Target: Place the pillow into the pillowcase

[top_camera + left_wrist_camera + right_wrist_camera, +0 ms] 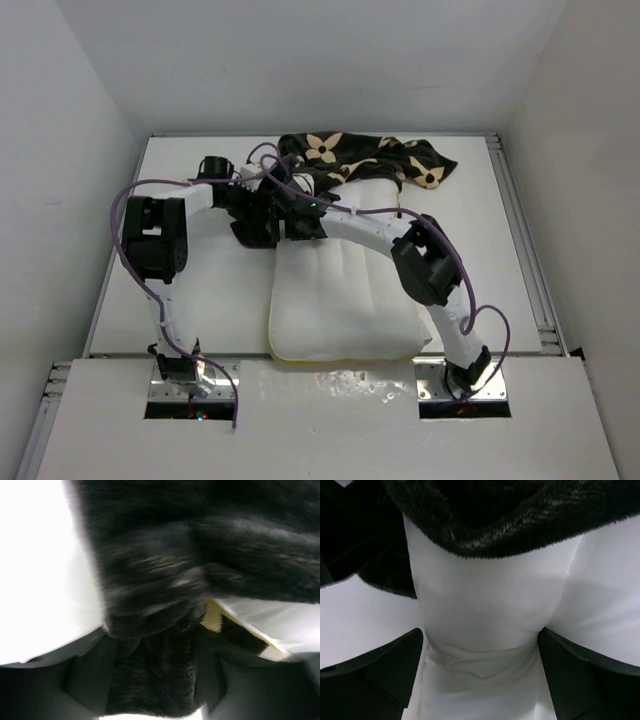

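Observation:
The white quilted pillow lies in the middle of the table, its yellow band at the near edge. The black flowered pillowcase lies bunched at the back, over the pillow's far end. Both grippers meet at the pillow's far left corner. My left gripper is closing on black pillowcase fabric, which fills the gap between its jaws; a strip of pillow shows to its right. My right gripper is closing on a creased fold of the pillow between its fingers, with the pillowcase edge just beyond.
The white table has raised rails along its left and right edges. White walls close in the back and both sides. The right arm crosses over the pillow's right part. Purple cables loop off both arms.

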### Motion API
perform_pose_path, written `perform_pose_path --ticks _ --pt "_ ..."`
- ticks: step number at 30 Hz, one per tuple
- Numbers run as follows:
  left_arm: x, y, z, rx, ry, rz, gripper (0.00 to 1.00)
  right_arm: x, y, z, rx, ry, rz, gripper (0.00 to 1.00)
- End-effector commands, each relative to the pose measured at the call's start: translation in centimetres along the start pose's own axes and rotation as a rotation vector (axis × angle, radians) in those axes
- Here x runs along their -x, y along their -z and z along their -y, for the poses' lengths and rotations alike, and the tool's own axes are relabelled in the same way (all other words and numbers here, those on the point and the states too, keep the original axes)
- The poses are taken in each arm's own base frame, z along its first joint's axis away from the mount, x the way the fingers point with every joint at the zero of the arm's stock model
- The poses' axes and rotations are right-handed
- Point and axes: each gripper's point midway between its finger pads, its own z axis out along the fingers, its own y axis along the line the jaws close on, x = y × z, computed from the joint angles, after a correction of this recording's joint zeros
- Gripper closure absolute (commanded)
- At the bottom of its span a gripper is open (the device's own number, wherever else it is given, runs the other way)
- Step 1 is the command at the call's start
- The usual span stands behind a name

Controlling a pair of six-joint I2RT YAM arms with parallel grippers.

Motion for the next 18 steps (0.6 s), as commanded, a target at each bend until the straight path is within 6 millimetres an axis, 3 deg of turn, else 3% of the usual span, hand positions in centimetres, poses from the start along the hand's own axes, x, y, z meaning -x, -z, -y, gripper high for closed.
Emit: perform_pose_path --ticks 1,3,4,5,7,8,10,11,12,13,16,18 --pt "-2.0 -1.7 2.6 -0.098 0.015 -0.05 0.49 -0.5 -1.1 -1.4 -0.004 -0.076 -0.03 0.1" --pt "-2.1 -1.7 3.1 -0.13 0.018 -0.054 0.66 -0.3 -2.0 -0.4 -0.036 -0.143 -0.032 0.37" --pt "-2.4 -1.4 3.6 -0.151 0.029 -0.069 0.87 -0.2 -2.2 0.0 -0.038 -0.169 -0.033 0.51" --pt "-1.8 -1.0 4.1 -0.174 0.021 -0.055 0.99 1.0 -2.3 -0.2 0.006 -0.228 -0.016 0.81" --pt "-1.2 0.2 5.3 -0.217 0.004 -0.051 1.0 2.5 -1.9 -0.4 0.064 -0.277 0.017 1.0" --pt "0.0 1.2 6.1 -0.248 -0.04 -0.019 1.0 5.9 -0.5 -1.1 0.137 -0.316 0.11 1.0" --pt "0.7 2.5 7.7 -0.283 -0.078 -0.026 1.0 9.3 1.4 -1.2 0.188 -0.345 0.219 1.0" --pt "1.7 3.7 8.3 -0.288 -0.146 0.0 1.0 13.1 4.1 -1.8 0.251 -0.378 0.337 1.0" --pt "1.6 4.4 9.4 -0.312 -0.162 -0.018 1.0 15.0 5.4 -1.2 0.244 -0.402 0.415 1.0" --pt "2.3 5.3 9.9 -0.311 -0.223 -0.001 1.0 18.1 8.0 -0.7 0.265 -0.443 0.526 1.0" --pt "2.2 7.0 12.4 -0.372 -0.285 -0.016 1.0 21.9 11.6 0.4 0.294 -0.507 0.68 1.0" --pt "1.9 8.1 13.7 -0.431 -0.329 -0.033 1.0 22.9 12.9 1.9 0.251 -0.549 0.741 1.0"
